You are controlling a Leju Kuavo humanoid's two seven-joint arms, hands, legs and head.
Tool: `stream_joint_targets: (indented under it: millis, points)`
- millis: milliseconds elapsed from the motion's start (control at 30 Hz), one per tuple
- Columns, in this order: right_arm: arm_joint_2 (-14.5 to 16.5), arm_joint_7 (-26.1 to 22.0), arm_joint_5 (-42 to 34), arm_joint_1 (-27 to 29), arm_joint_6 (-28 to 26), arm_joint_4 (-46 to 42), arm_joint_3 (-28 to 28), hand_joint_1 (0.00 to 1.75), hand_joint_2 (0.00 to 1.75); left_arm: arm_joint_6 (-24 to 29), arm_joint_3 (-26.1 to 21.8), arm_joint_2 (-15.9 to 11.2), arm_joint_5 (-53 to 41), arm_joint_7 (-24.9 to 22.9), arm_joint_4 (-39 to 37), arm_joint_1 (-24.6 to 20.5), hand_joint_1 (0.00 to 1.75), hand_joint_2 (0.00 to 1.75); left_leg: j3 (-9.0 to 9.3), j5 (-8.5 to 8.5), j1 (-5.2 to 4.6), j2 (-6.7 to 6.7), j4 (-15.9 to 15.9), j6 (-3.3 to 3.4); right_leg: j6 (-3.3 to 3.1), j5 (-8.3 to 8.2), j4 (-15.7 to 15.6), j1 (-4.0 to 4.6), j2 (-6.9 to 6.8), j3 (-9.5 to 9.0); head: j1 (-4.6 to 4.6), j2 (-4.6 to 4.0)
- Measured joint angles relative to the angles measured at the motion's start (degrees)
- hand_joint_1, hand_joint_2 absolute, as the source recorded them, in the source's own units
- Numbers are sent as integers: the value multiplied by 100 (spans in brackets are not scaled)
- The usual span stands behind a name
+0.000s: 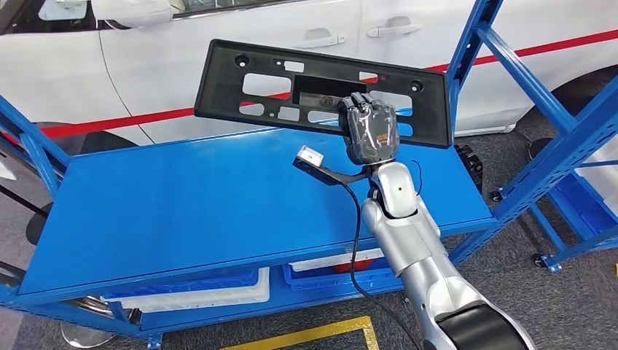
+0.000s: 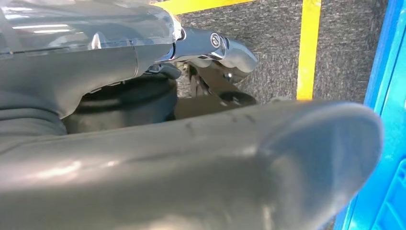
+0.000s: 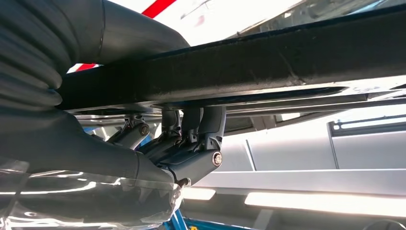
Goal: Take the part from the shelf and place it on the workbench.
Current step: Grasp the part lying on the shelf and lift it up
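Note:
The part is a long black plastic panel [image 1: 248, 82] with several cut-outs, held up above the far edge of the blue shelf board [image 1: 182, 204]. My right hand [image 1: 370, 130] grips its lower edge right of centre, fingers hooked over the rim. In the right wrist view the dark bar of the panel [image 3: 268, 67] crosses the picture with my fingers [image 3: 191, 139] clamped under it. My left hand [image 2: 158, 43] hangs low over the carpet beside the shelf, its thick grey thumb close to the camera; whether the fingers are apart or curled is unclear.
A white car with a red stripe [image 1: 306, 29] stands right behind the shelf. Blue shelf uprights [image 1: 539, 95] rise at the right and left. Blue and white bins [image 1: 218, 288] sit on the lower level. Yellow floor tape [image 1: 321, 334] runs near my feet.

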State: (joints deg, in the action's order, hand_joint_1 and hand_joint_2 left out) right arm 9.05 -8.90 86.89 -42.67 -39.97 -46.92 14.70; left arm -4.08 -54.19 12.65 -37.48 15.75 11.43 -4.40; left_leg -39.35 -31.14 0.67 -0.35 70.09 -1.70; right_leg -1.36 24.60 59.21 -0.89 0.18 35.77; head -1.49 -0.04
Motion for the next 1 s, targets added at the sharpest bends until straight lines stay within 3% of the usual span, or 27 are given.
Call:
stream_joint_targets:
  millis: [33, 67, 100, 167, 200, 233, 333, 400, 500, 533, 567, 600, 667, 733, 833, 900, 1000]
  points:
    - [0, -18, 1, 16, 0, -34, -20, 175, 175, 7, -1, -3, -9, 1, 0, 2, 0, 0, -124, -54, 0, 0, 238, -3, -7, 3, 2, 11, 0, -1, 1, 0]
    - [0, -49, 0, 33, 0, -89, -42, 175, 175, 15, -2, -5, -18, 0, 0, 5, 0, 0, -165, -5, -1, 0, 294, 3, -10, 5, 4, 20, 2, -2, 1, 0]
    - [1, -91, -5, 47, -1, -162, -66, 175, 175, 22, -2, -7, -28, -1, 0, 6, 0, 44, -111, 138, -3, 0, 148, 19, -11, 8, 6, 27, 6, -6, 1, 0]
    - [2, -214, -36, 51, -1, -335, -121, 175, 175, 30, -2, -8, -42, -1, 0, 4, 0, 131, 198, 508, -15, 1, -534, 89, -4, 17, 8, 39, 13, -21, 1, 0]
    - [3, -301, -74, 47, -1, -429, -164, 175, 175, 33, -2, -7, -46, 1, 0, 0, 0, 175, 341, 614, -31, 1, -846, 127, 11, 21, 13, 47, 15, -19, 2, 0]
    - [8, -419, -133, 50, -1, -537, -223, 175, 175, 39, -2, -7, -52, 1, 0, -2, 0, 175, 430, 660, -48, 0, -1043, 156, 35, 21, 14, 50, 13, -13, 5, 0]
    - [96, -974, -463, 74, -1, -847, -497, 175, 175, 69, -3, -4, -80, 1, 0, 6, 0, 175, 474, 668, -64, 0, -1176, 219, 133, 18, 7, 45, 3, 3, 6, 0]
    - [226, -1597, -1046, 60, -1, -965, -747, 175, 175, 80, -4, 2, -87, 2, 0, 3, 0, 175, 510, 712, -36, 5, -1251, 278, 188, 138, 170, 46, 2, 69, 12, 0]
    - [425, -2429, -2600, 32, 13, -938, -1058, 175, 175, 91, -12, 12, -62, 1, 0, -17, 0, 175, 531, 734, -27, 9, -1285, 322, 239, 615, 1115, 32, -1, 508, 22, 0]
    - [458, -2478, -3200, 48, 48, -912, -1064, 175, 175, 101, -24, 14, -50, 1, 0, -17, 0, 175, 531, 732, -27, 6, -1280, 324, 253, 703, 1402, 19, -2, 649, 23, 0]
    - [470, -2436, -3744, 77, 103, -897, -1023, 175, 175, 114, -39, 14, -42, 1, 0, -14, 0, 175, 531, 728, -26, 1, -1273, 322, 263, 691, 1517, 4, -5, 713, 23, 0]
    - [466, -2373, -4265, 121, 203, -914, -944, 175, 175, 127, -58, 14, -37, 6, 0, -11, 0, 175, 530, 720, -24, -6, -1259, 314, 268, 574, 1409, -12, -7, 664, 24, -1]
    - [438, -2277, -5324, 230, 589, -1063, -692, 175, 175, 150, -97, 14, -31, 31, 0, -4, 0, 175, 524, 689, -23, -12, -1210, 269, 259, 229, 705, -35, -13, 324, 23, -1]
    - [393, -2249, -6566, 370, 1308, -1338, -347, 175, 175, 171, -139, 14, -21, 79, 0, -8, 0, 175, 506, 648, -43, -4, -1156, 204, 214, 50, 152, -24, -5, 62, 19, 0]
    - [282, -2255, -8347, 749, 2662, -1890, 66, 175, 175, 226, -207, 15, 9, 122, 0, -17, 0, 175, 502, 626, -46, 2, -1147, 119, 110, 41, 65, 7, 5, 25, 16, 0]
    - [219, -2237, -9098, 1063, 3311, -2334, 260, 175, 175, 288, -253, 16, 25, 113, 0, -16, 0, 175, 445, 506, -27, 6, -1001, 61, 41, 34, 45, 2, -12, 13, 14, 0]
    - [149, -2167, -9727, 1434, 3890, -2892, 532, 175, 175, 383, -306, 16, 28, 61, 0, -16, 0, 175, 35, 4, -9, 16, -63, 1, -24, 40, 35, 7, -20, 7, 8, 0]
